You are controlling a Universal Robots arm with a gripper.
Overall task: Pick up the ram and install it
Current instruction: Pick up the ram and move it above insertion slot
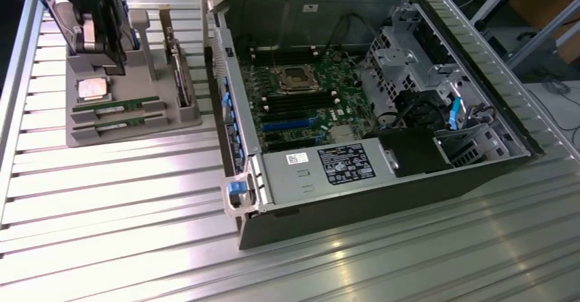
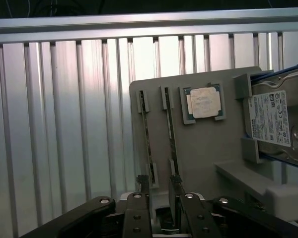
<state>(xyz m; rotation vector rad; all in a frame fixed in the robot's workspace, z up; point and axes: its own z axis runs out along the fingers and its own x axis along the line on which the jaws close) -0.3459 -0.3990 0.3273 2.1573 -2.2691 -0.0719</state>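
Two ram sticks, thin green boards, stand on edge side by side in slots of the grey tray (image 1: 136,134); they are the ram (image 1: 116,104) and its twin (image 1: 121,119). In the wrist view the ram (image 2: 171,134) and the other stick (image 2: 147,139) run lengthwise toward my gripper (image 2: 159,191). Its dark fingers (image 2: 143,198) stand open, their tips still well above the sticks, holding nothing. From the exterior view the gripper (image 1: 115,54) hangs over the back of the tray. The open computer case (image 1: 363,180) lies to the exterior view's right, its black memory slots (image 1: 290,103) showing on the motherboard.
The tray also carries a square silver processor (image 1: 94,88), an upright hard drive (image 2: 275,116) and an expansion card (image 1: 181,78) on edge. The case's tall wall (image 1: 217,78) stands between tray and motherboard. Everything rests on a ribbed aluminium table (image 1: 109,200).
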